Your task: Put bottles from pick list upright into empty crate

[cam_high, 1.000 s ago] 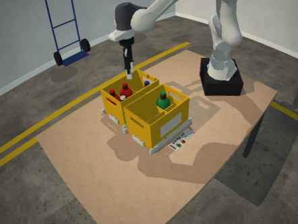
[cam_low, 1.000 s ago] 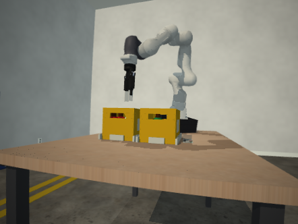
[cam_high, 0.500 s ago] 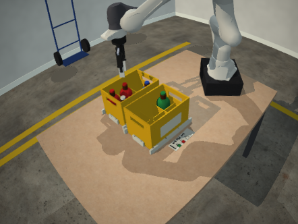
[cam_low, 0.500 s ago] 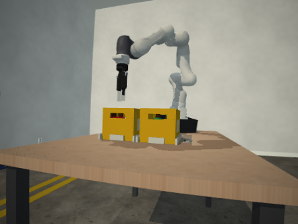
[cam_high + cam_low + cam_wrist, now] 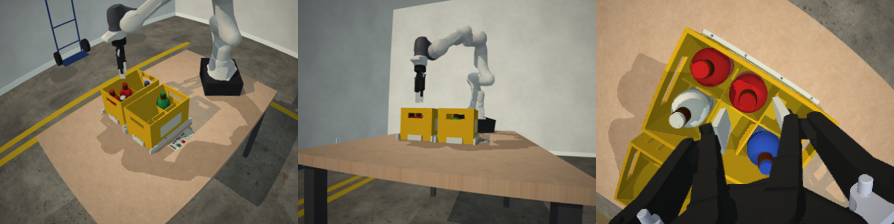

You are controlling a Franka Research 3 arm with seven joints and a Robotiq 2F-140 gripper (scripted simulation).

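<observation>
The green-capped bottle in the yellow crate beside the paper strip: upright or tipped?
Upright: the green-capped bottle stands in its crate compartment, cap pointing up.
</observation>
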